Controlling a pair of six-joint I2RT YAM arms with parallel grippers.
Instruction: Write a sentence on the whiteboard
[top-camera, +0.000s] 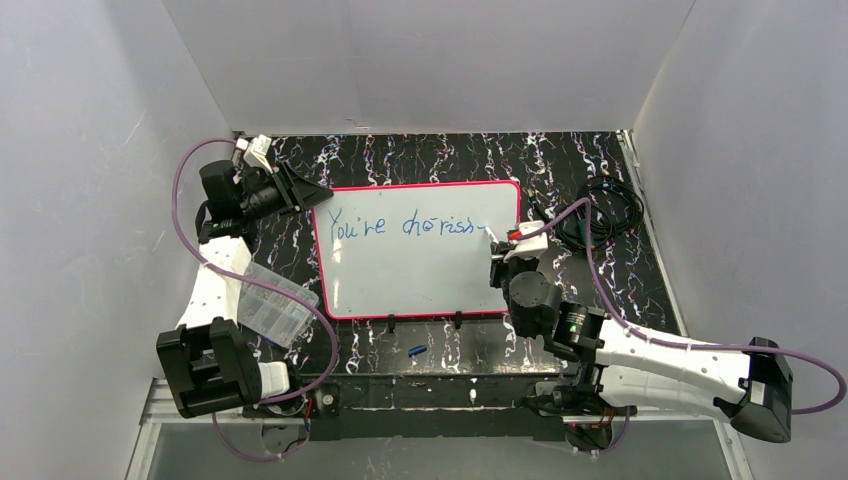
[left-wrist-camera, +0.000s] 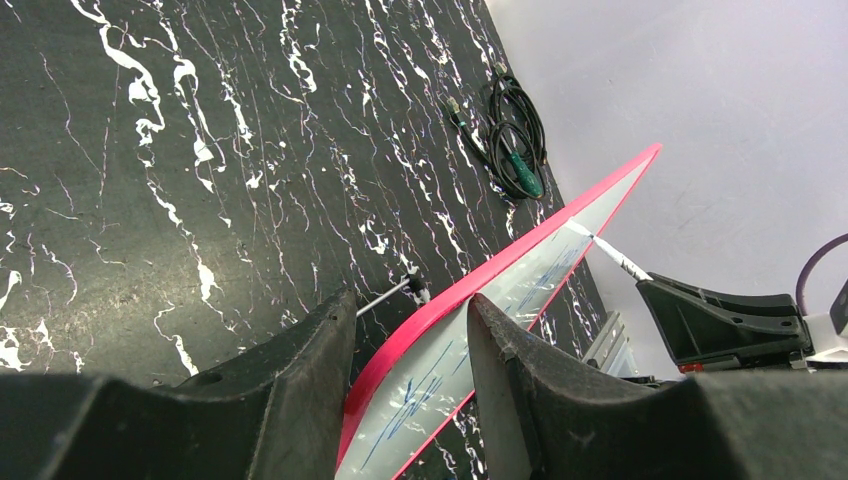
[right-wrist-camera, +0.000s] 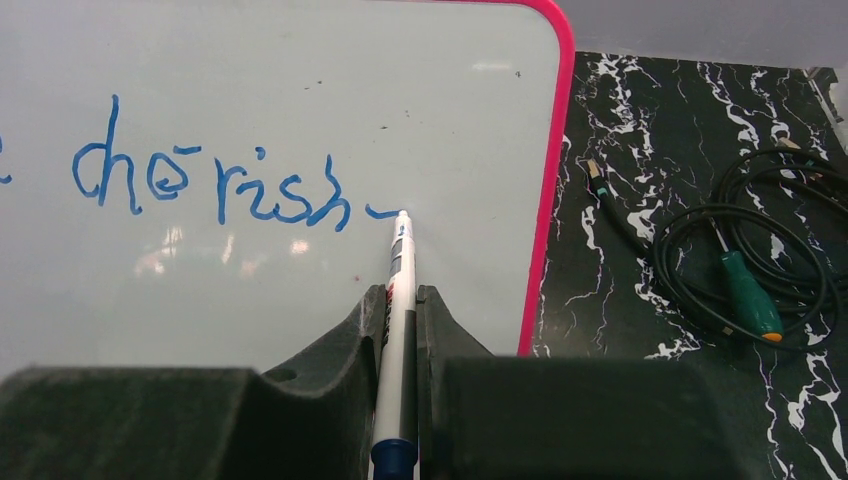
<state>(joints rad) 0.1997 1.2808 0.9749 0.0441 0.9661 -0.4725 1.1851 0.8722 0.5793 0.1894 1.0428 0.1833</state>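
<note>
The whiteboard (top-camera: 420, 285) lies mid-surface, between the two arms. The sentence (top-camera: 405, 226) is partway done: its far line reads "You're cherish" plus a short dash, and the board nearer than that is bare. The right claw (right-wrist-camera: 400, 295) is pinched narrow on a marker (right-wrist-camera: 403, 245), whose tip touches the board just right of the dash. The left claw (left-wrist-camera: 410, 300) straddles the board's far-left corner, but whether its pads actually pinch the frame cannot be told. The next move is probably to finish the word, with little room before the right frame. A small blue object (top-camera: 417, 350) near the board is unidentifiable.

pink-framed whiteboard (top-camera: 420, 275), blue sentence (top-camera: 410, 226)
</note>
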